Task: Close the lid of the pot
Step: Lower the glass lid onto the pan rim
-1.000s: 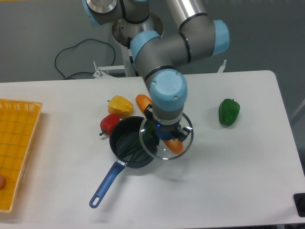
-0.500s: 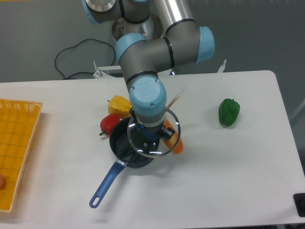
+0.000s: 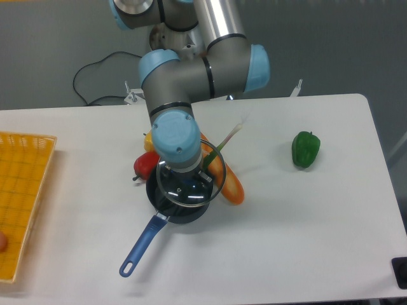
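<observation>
A white table [image 3: 305,229] fills most of the view, with a grey floor behind it and a black cable [image 3: 95,73] looping on that floor, far behind the gripper [image 3: 184,187]. At the table's edge well to the gripper's left lies an orange mesh basket [image 3: 22,197]. A green pepper [image 3: 306,149] sits well off to the gripper's right. Just right of the gripper lies an orange bread loaf, its body touching or nearly touching the pot [image 3: 172,203]; a pale green stalk points up and away out of the pot. Just behind-left of the gripper are a red pepper [image 3: 145,165] and a yellow pepper [image 3: 149,140] (mostly hidden by the arm's wrist).

The pot stands directly under the gripper, its long blue handle running down-left toward the table's near edge. The pot lid [image 3: 191,184] hangs from the gripper roughly level above the pot, shifted slightly right of its rim. The gripper is above the lid's centre; its fingers clasp the knob.
</observation>
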